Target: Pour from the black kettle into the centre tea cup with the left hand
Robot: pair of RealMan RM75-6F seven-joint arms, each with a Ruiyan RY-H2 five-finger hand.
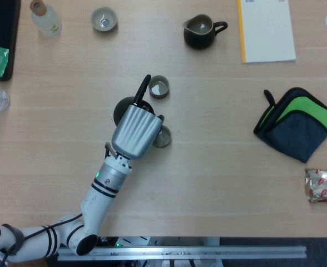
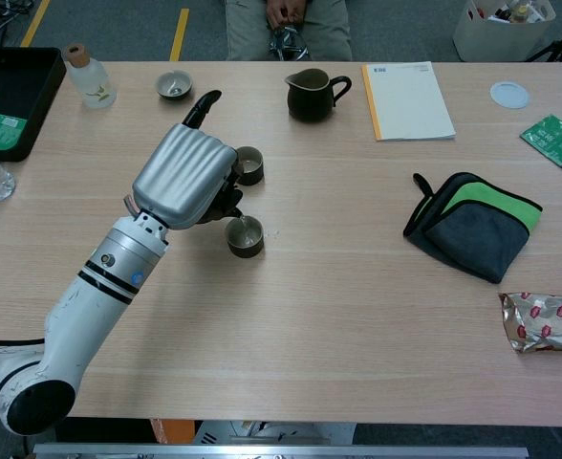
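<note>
One black kettle [image 1: 125, 109], gripped by fingers [image 2: 231, 199] of the left hand [image 1: 134, 131], is held beside the centre tea cup [image 2: 245, 235], presumably for pouring.

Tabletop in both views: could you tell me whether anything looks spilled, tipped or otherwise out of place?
Only a small spill stands out. The left hand covers the black kettle, so its tilt is unclear. The tea cups beside it stand upright, as does the pitcher. A few drops of liquid show on the table.
</note>
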